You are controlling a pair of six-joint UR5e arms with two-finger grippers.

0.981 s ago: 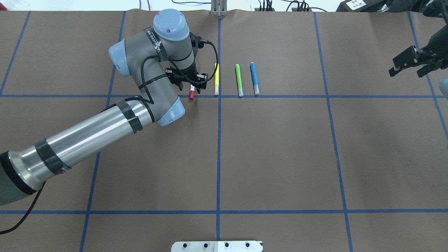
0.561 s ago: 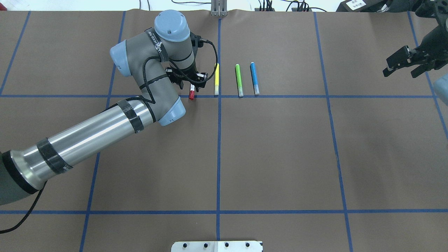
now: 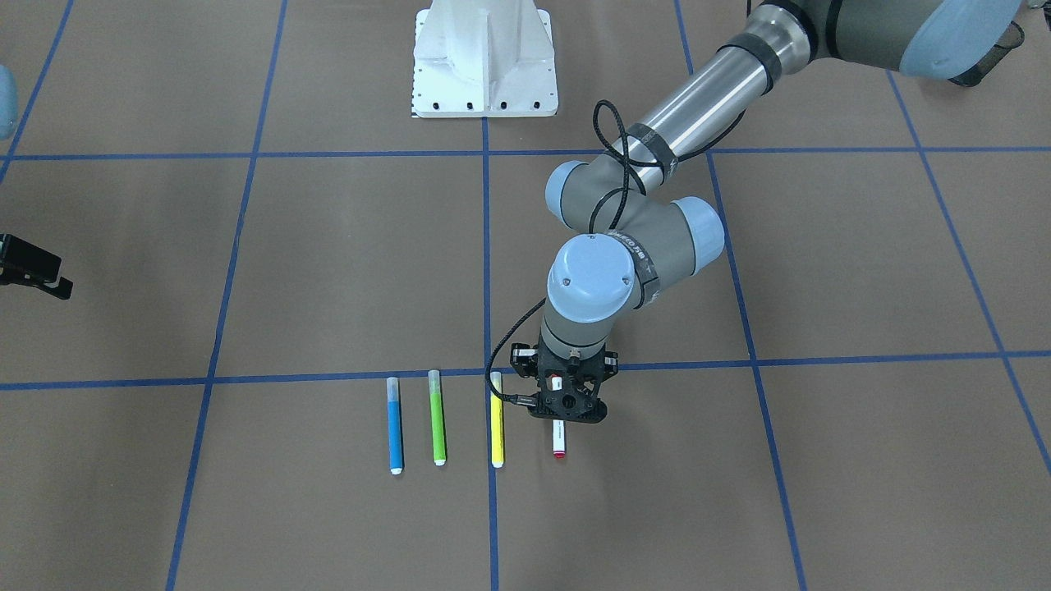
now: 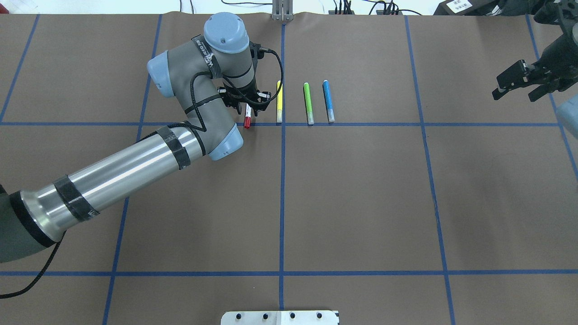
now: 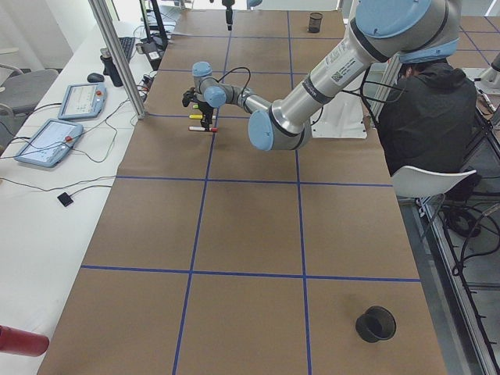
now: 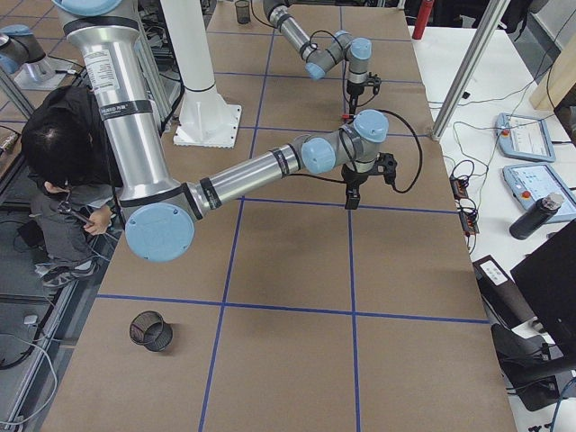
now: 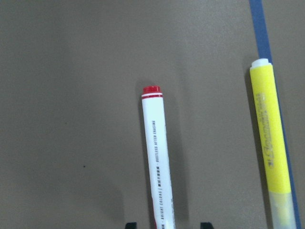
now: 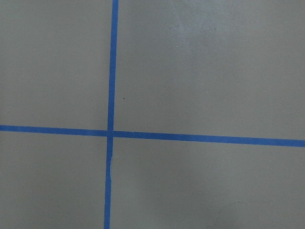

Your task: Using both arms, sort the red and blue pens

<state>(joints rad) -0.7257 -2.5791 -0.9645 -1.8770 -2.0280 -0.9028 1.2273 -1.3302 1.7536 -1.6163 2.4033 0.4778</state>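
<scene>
The red pen (image 4: pixel 247 121), white-barrelled with a red cap, lies flat on the brown table (image 4: pixel 361 194) at the left end of a row of markers. My left gripper (image 4: pixel 246 108) hangs right over it, open. In the left wrist view its two fingertips (image 7: pixel 131 224) straddle the red pen's barrel (image 7: pixel 157 157) without touching it. The blue pen (image 4: pixel 328 100) lies at the right end of the row, also seen as the blue pen (image 3: pixel 395 427) in the front view. My right gripper (image 4: pixel 513 97) hovers open and empty far to the right.
A yellow marker (image 4: pixel 279 101) and a green marker (image 4: pixel 308 103) lie between the two pens. The yellow marker sits close beside my left gripper. A black mesh cup (image 5: pixel 376 324) stands near the table's left end. A person (image 5: pixel 426 101) sits beside the white robot base (image 3: pixel 484 61).
My left arm has shifted a little to the right and away over the red pen, which has not moved. The right gripper has drifted slightly leftward.
</scene>
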